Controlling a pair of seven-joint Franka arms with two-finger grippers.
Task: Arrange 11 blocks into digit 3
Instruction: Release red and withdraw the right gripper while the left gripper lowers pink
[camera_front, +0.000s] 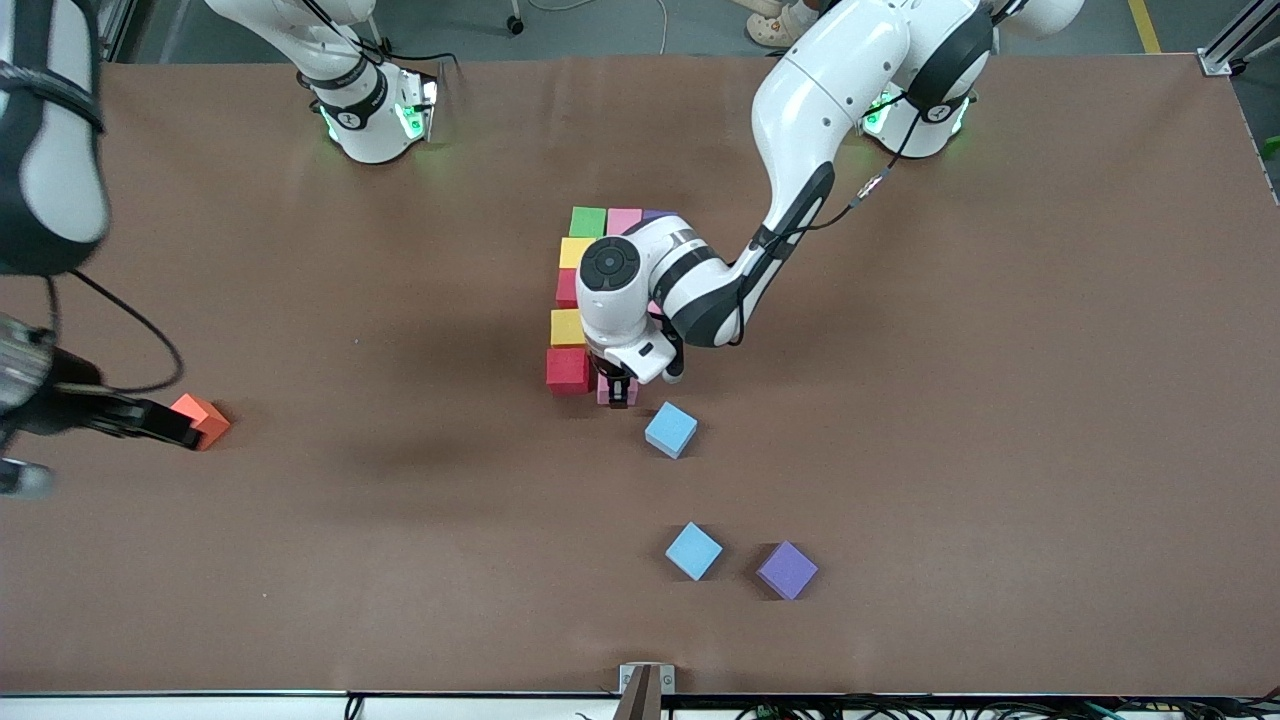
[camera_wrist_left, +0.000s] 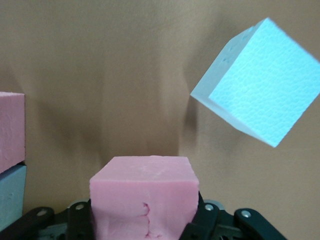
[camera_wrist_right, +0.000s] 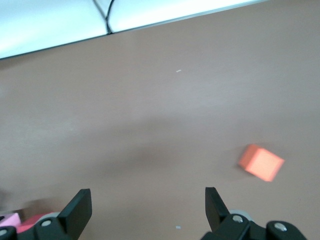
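While clamped by left claw (camera_front: 618, 392), pink block (camera_front: 606, 392) mostly hidden.

No readable text, labels, brands or numbers anywhere: blocks are plain, table bare, markings on the arm bases too small to read.

The left arm (camera_front: 690, 280) hides most of the figure (camera_front: 585, 300): only its left edge and a sliver of a purple cube (camera_front: 657, 214) show. The right arm (camera_front: 45, 140) is cut off and blurred.
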